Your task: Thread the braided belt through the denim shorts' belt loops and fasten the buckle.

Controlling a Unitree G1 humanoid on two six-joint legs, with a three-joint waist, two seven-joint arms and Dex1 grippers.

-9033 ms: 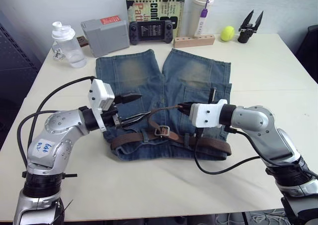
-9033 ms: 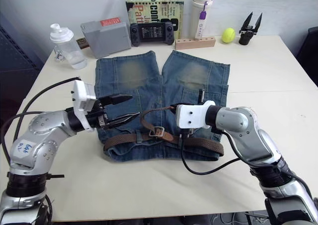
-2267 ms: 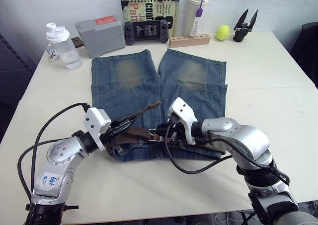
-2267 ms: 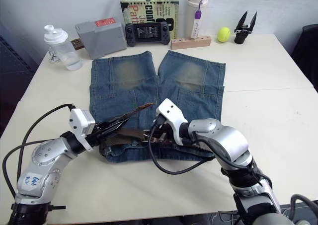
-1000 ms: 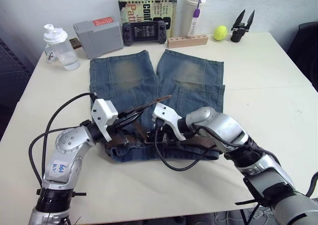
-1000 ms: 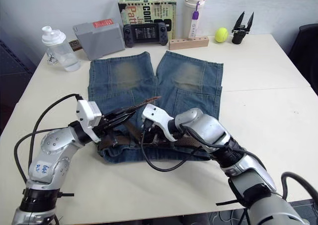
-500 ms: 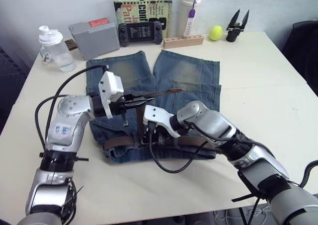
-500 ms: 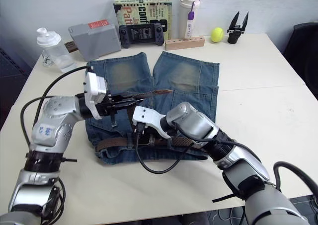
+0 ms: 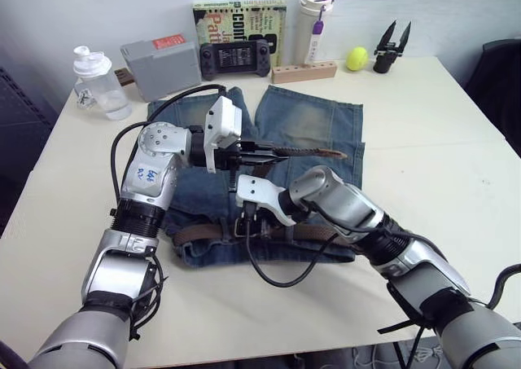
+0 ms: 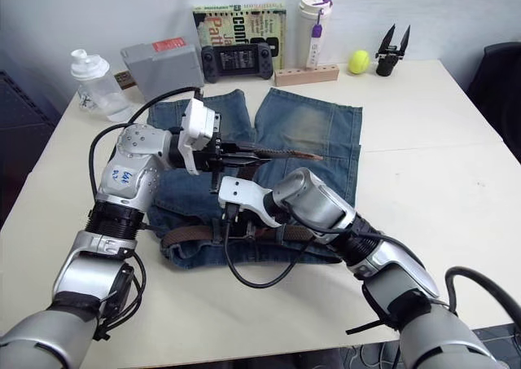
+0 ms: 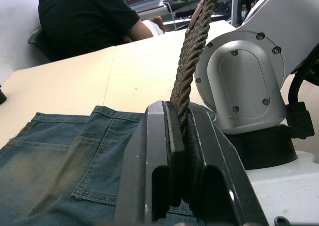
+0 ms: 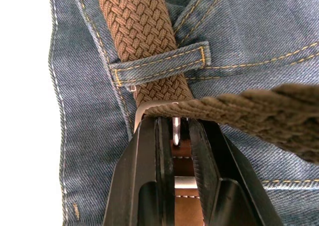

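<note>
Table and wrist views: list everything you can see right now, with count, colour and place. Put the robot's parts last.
Shorts: 1, blue, mid-table.
Belt: 1, brown, in waistband, free end lifted.
Loops: at least 2, blue, over belt.
Buckle: 1, silver, at waistband.
Bottle: 1, clear, far left.
Box: 1, grey, far edge.
Console: 1, black, far edge.
Book: 1, green, behind console.
Tumbler: 1, white, far edge.
Block: 1, wooden, before tumbler.
Ball: 1, yellow, far right.
Spare gripper: 1, black, beside ball.
Person: 1, black top, beyond table.
Left gripper: shut on belt.
Right gripper: on buckle.

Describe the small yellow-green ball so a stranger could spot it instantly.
Start at the pale tabletop and look along its far edge by the wall. The small yellow-green ball sits there between a long wooden block and a black two-pronged gripper part, the only round, bright thing in that row.
</note>
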